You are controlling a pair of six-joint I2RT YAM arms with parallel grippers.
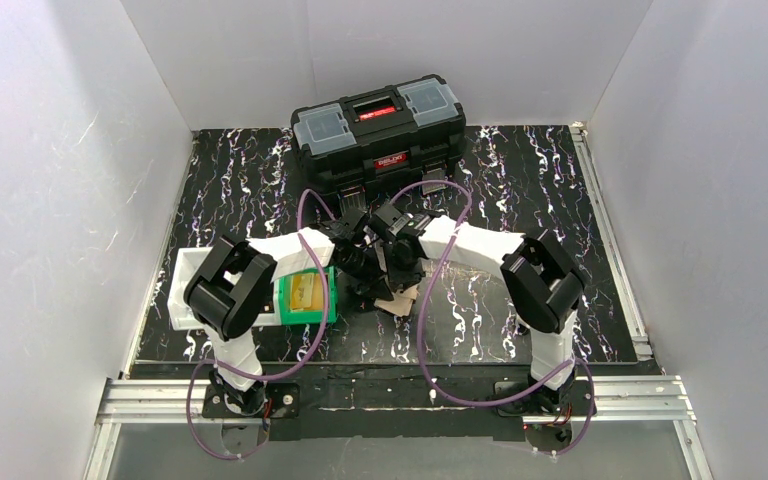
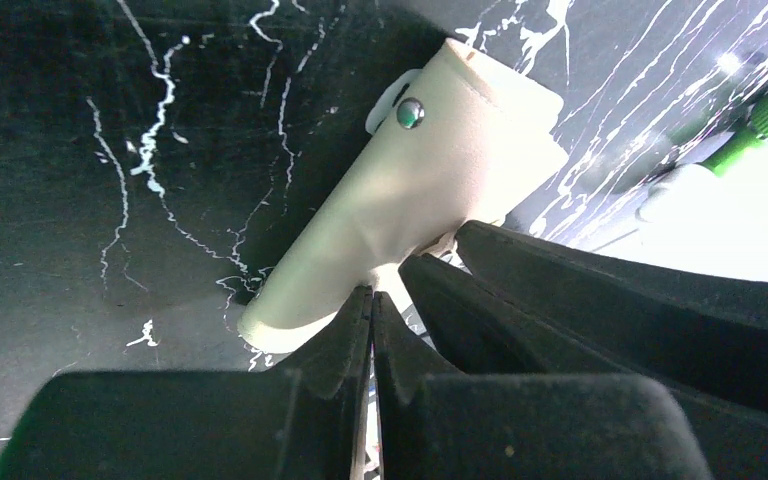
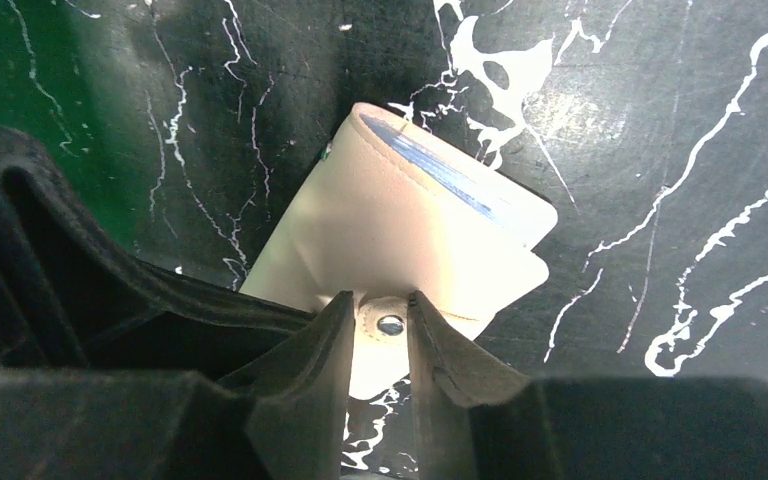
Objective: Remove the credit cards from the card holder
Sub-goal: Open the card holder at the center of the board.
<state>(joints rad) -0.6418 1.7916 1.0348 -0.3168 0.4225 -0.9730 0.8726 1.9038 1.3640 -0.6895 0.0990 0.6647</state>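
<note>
The tan card holder (image 1: 400, 303) lies on the dark marbled table between both arms. In the left wrist view it (image 2: 430, 170) is folded, with its metal snap facing up. My left gripper (image 2: 372, 300) is shut on its near edge; in the top view it (image 1: 372, 285) is low over the holder. In the right wrist view the holder (image 3: 400, 230) shows the edge of a light blue credit card (image 3: 430, 165) in its pocket. My right gripper (image 3: 380, 315) is shut on the holder's snap tab (image 3: 390, 325). The other card is hidden.
A black toolbox (image 1: 378, 130) stands at the back middle. A green bin (image 1: 305, 300) and a white tray (image 1: 185, 285) sit left of the holder, under the left arm. A green and white object (image 2: 760, 130) lies at the upper right of the left wrist view.
</note>
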